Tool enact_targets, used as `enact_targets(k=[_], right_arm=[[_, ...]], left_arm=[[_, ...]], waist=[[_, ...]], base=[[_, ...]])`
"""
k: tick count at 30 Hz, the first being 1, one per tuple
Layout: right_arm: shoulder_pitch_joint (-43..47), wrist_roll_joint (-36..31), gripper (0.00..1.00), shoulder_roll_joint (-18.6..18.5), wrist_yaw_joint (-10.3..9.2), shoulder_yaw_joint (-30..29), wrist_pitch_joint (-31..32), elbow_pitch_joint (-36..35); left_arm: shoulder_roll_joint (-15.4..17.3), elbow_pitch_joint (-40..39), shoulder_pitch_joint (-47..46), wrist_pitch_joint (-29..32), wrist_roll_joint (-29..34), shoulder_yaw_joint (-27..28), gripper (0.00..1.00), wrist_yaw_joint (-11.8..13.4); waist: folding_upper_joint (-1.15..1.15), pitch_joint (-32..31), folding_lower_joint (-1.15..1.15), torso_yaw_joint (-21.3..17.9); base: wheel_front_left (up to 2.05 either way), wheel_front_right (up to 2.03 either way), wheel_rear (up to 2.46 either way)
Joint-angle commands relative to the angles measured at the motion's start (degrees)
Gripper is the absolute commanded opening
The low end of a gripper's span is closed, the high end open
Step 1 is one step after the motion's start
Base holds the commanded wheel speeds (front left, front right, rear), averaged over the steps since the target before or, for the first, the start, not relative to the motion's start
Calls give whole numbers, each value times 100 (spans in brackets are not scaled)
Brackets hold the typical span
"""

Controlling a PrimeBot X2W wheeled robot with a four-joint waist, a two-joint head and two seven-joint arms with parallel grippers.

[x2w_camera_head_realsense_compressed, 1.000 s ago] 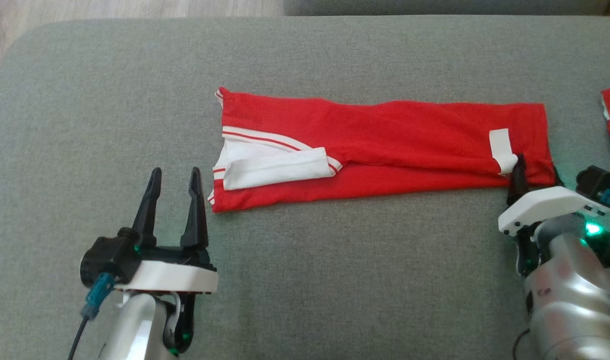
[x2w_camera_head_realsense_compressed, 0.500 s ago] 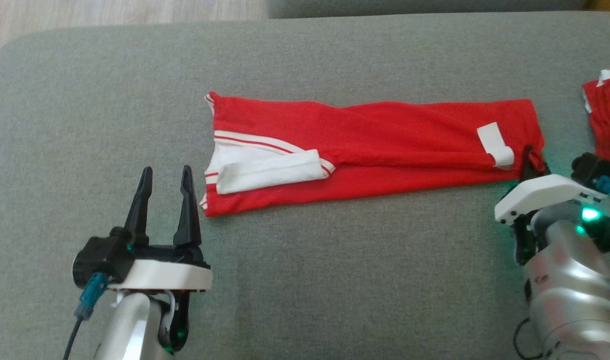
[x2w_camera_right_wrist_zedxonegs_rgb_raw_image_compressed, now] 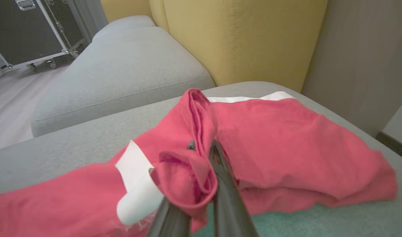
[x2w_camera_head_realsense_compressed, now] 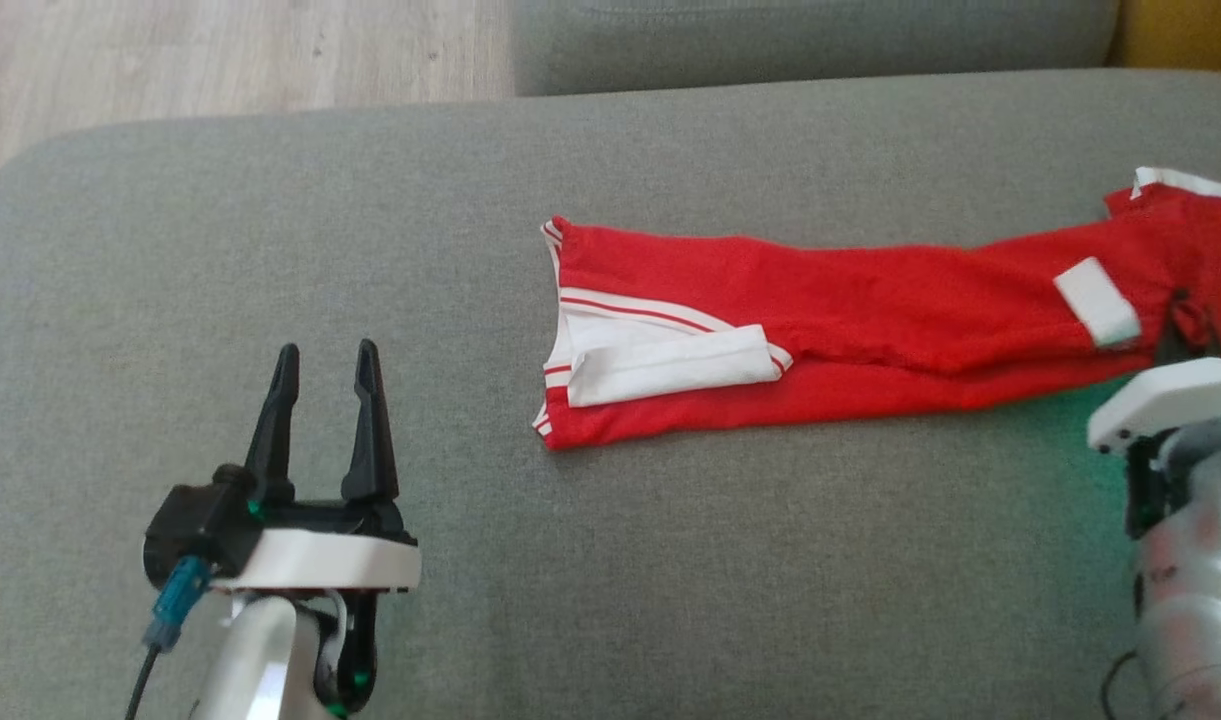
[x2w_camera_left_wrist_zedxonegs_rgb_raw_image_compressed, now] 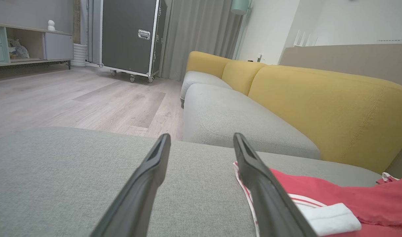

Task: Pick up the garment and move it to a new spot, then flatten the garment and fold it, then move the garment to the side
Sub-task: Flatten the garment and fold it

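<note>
The garment (x2w_camera_head_realsense_compressed: 870, 320) is a long red strip with white trim, lying flat across the grey couch cushion (x2w_camera_head_realsense_compressed: 670, 560). My right gripper (x2w_camera_head_realsense_compressed: 1183, 322) is shut on its right end, beside a white patch (x2w_camera_head_realsense_compressed: 1097, 300). In the right wrist view the red cloth (x2w_camera_right_wrist_zedxonegs_rgb_raw_image_compressed: 286, 138) bunches up around my right gripper (x2w_camera_right_wrist_zedxonegs_rgb_raw_image_compressed: 202, 146), pinched between the shut fingers. My left gripper (x2w_camera_head_realsense_compressed: 327, 352) stands open on the cushion, left of the garment's white-banded end and not touching it. The left wrist view has the open left gripper (x2w_camera_left_wrist_zedxonegs_rgb_raw_image_compressed: 201, 138) with the garment (x2w_camera_left_wrist_zedxonegs_rgb_raw_image_compressed: 352, 197) at the lower right.
More red cloth with a white edge (x2w_camera_head_realsense_compressed: 1185, 190) lies at the far right, touching the garment's held end. Wooden floor (x2w_camera_head_realsense_compressed: 220, 60) shows beyond the cushion's far left edge. A second grey seat (x2w_camera_left_wrist_zedxonegs_rgb_raw_image_compressed: 240, 121) and yellow backrests (x2w_camera_left_wrist_zedxonegs_rgb_raw_image_compressed: 319, 105) stand beyond.
My right gripper shut on the garment's right end and pulled it to the right, up against the other red cloth. The head view has also shifted. My left gripper stayed open in place.
</note>
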Motion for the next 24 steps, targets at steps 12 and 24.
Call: enact_targets(k=[12, 24], right_arm=[[-208, 900, 0, 554, -4, 1673, -77, -397], [-49, 3353, 0, 560, -4, 4761, 33, -734]], left_arm=[[25, -231, 185, -53, 74, 243, 100, 27], [25, -294, 194, -53, 167, 190, 100, -52]], waist=[[0, -554, 0, 468], [0, -567, 0, 1107]], base=[[0, 0, 0], [0, 0, 0]])
